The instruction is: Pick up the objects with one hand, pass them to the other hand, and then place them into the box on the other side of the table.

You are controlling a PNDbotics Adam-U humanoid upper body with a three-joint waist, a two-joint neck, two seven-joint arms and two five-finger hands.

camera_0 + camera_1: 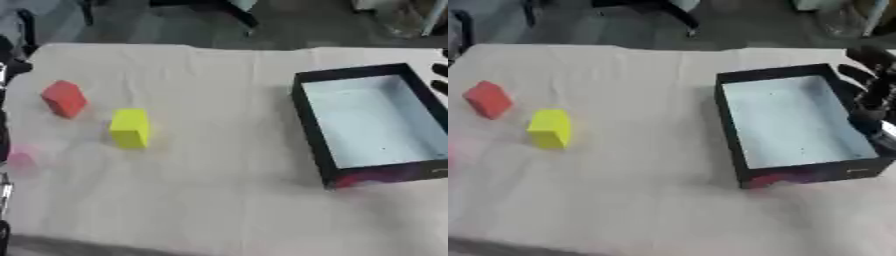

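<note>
A yellow block (129, 128) stands on the bench (219, 200) at about nine o'clock from the middle of the view, upright and touching nothing. Just beyond it, toward ten o'clock, lies a red block (64, 98), tilted on the cloth and a little apart from the yellow one. Both rest on the pale cloth (640, 150) that covers the bench, whose creases run across the surface.

At three o'clock sits the box (730, 130), a shallow open tray with black walls and a pale blue-white floor, its long side running from near to far and slightly askew. Nothing lies inside it. Against its near outer wall, at the near left corner, there is a blurred reddish-pink patch (776, 177); what it is cannot be told. A pink block (19, 160) also shows at the left edge of the bench.

The right hand (872, 92) shows at the right edge, beside the far right wall of the box, dark and above the rim; its fingers (859, 74) appear spread apart and hold nothing. At the left edge of the left eye view a dark and silver part of the left arm (5, 70) comes in, and part of the left hand itself shows.

Beyond the bench's far edge lies a dark floor with chair legs (236, 15).
</note>
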